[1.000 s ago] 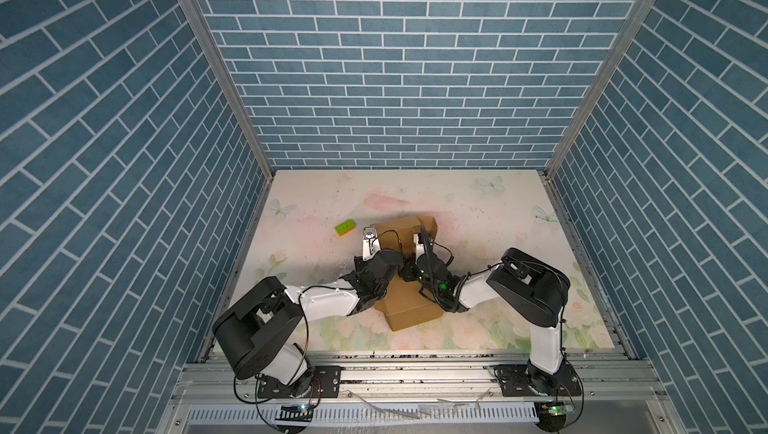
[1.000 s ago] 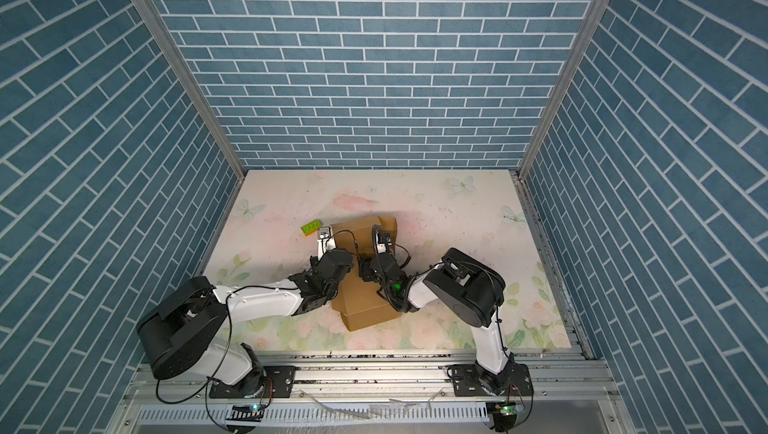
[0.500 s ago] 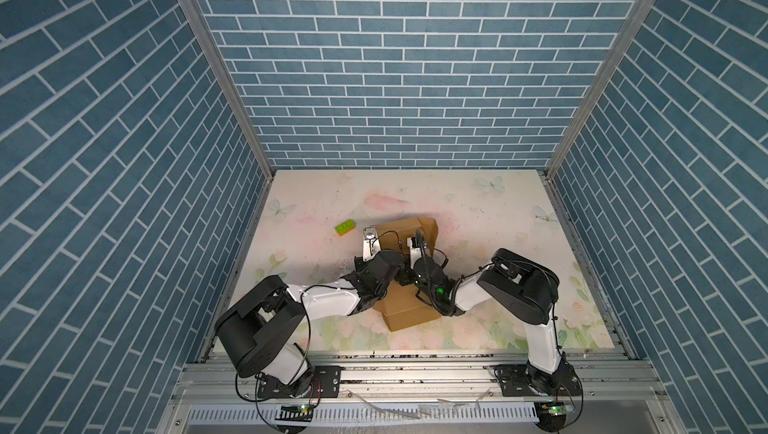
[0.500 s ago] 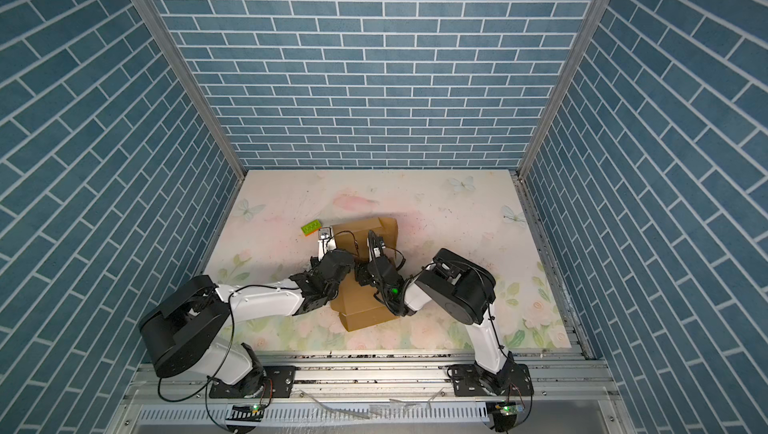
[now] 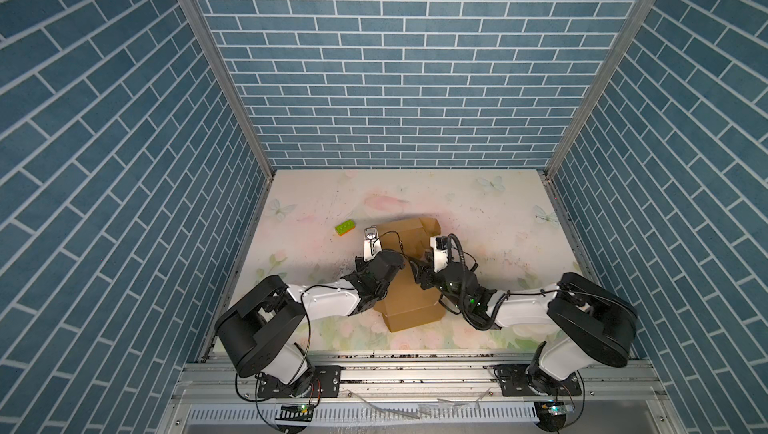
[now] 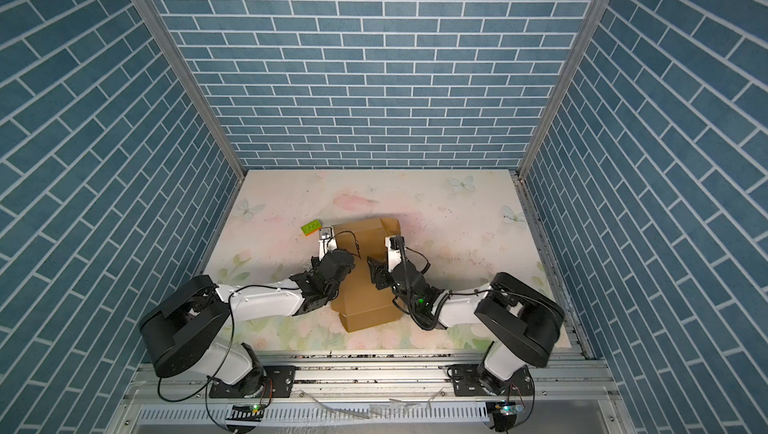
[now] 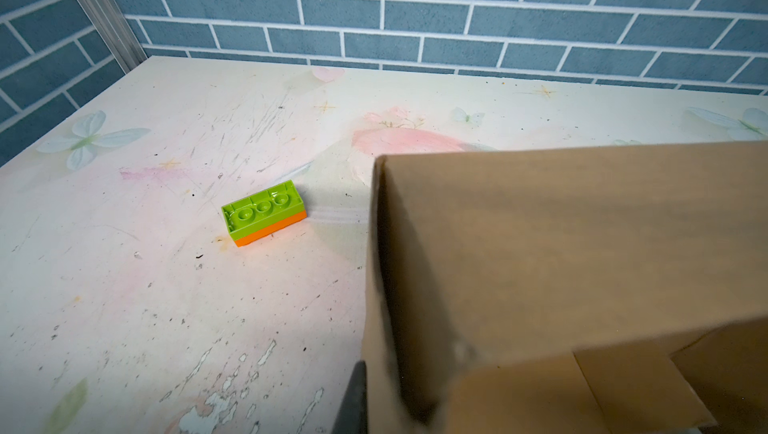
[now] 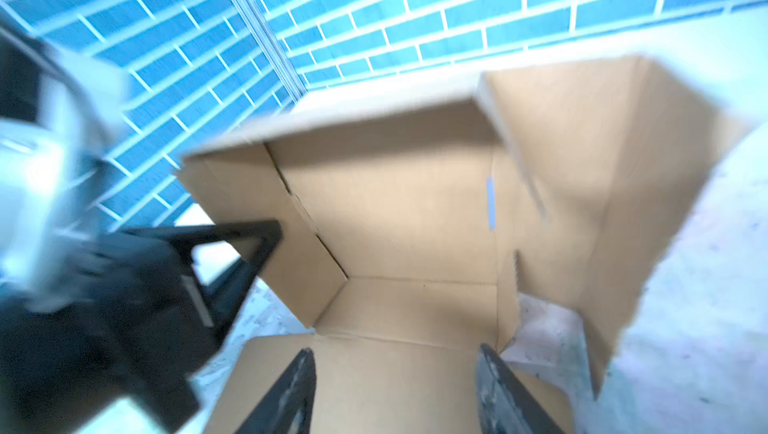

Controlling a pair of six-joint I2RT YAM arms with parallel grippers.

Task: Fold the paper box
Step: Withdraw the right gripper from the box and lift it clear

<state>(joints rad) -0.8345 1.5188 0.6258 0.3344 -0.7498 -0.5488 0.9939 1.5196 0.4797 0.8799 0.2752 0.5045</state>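
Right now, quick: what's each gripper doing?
Left gripper: closed, pinching the side wall of the paper box.
Right gripper: open, holding nothing, jaws apart over the box's floor panel.

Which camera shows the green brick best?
Left wrist view: the brick is close and sharp, hollow underside clear. In both top views it is a tiny green speck. The right wrist view lacks it.

Plain brown paper box (image 5: 409,307); bright green brick (image 7: 262,214) with an orange base; pale counter (image 5: 478,212) printed with faded pink flowers and butterflies; blue brick-pattern walls (image 5: 395,58) with white joints.
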